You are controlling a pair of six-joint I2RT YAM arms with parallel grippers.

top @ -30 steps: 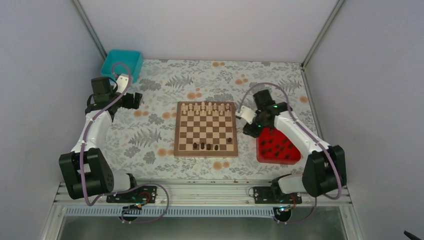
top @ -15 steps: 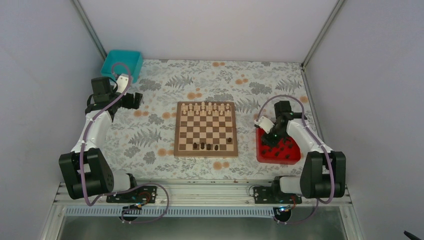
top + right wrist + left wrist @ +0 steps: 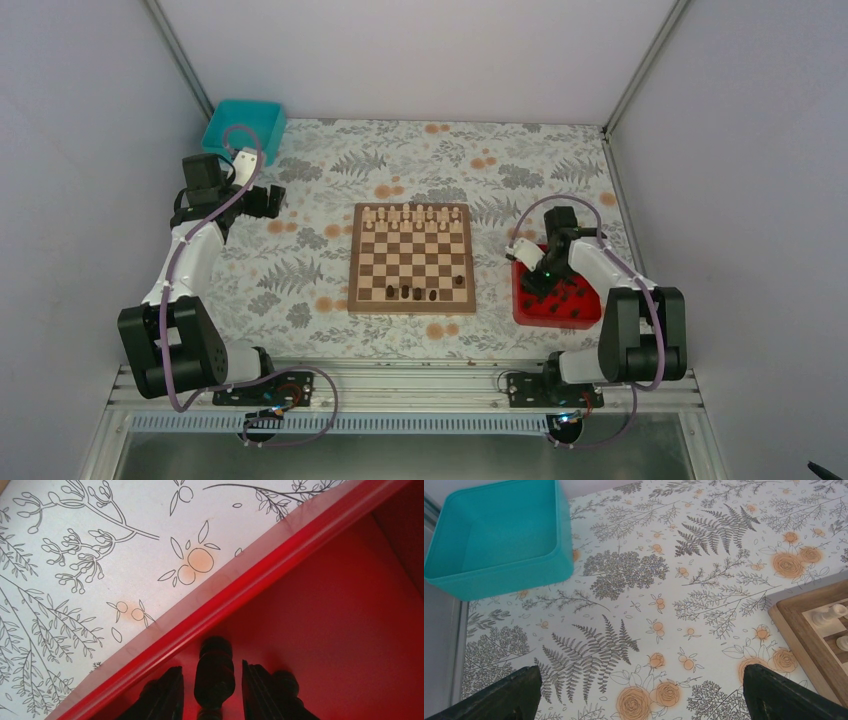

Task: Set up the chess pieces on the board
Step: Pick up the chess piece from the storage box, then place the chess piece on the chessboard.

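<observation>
One dark piece (image 3: 214,672): lies inside the red tray (image 3: 240,592), just within its rim, head toward that rim
Long axis: parallel to the right fingers (image 3: 162,695), straight along the gap between them
Right fingers: partly spread astride the piece, a thin red sliver each side, no pinch yet
Left fingers (image 3: 514,695): spread wide over the tabletop (image 3: 634,605), well apart from the tray
Nearer arm: the right, which looks ready to close
Board (image 3: 411,258): beside the tray
</observation>
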